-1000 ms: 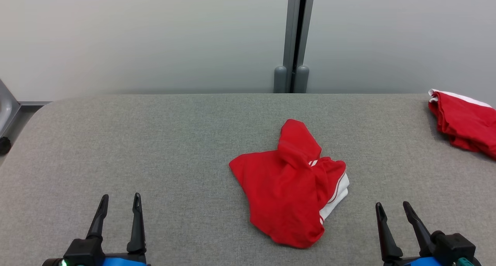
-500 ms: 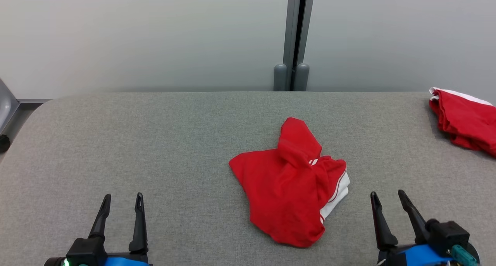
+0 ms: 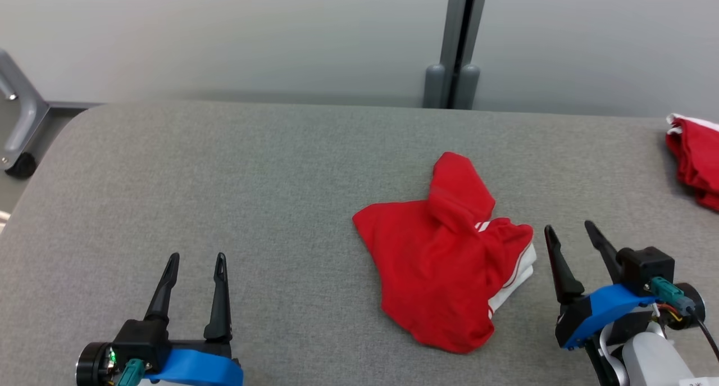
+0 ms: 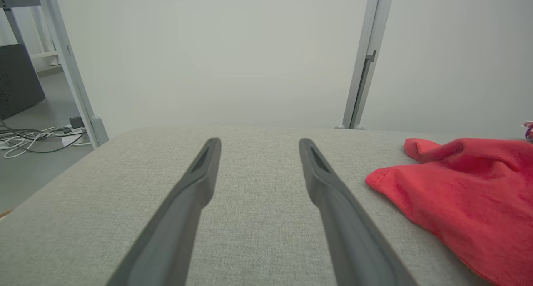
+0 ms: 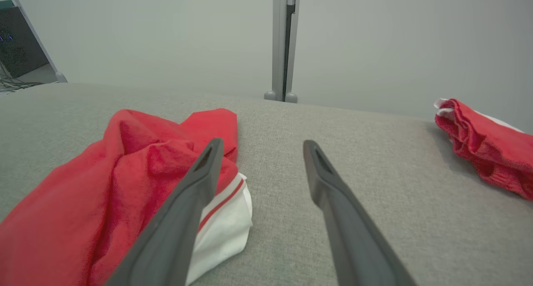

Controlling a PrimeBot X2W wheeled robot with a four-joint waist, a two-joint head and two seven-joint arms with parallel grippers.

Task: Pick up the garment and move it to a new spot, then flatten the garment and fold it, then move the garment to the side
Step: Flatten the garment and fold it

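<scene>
Garment: crumpled, untouched.
Right gripper: just beside garment, jaws released, apparently staged for pickup.
Left gripper: well apart from garment, jaws released.

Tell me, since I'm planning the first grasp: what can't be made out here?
- Crumpled garment: inner layers, hidden by its own folds, head view.
- Its white trim: partly behind the right claw, right wrist view.
- Second red garment: cut by the head view's right edge.
- Crumpled garment's far side: cut by the left wrist view's right edge.

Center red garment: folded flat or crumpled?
Crumpled. The red garment lies bunched on the grey surface, fabric twisted over itself, white trim showing.
</scene>
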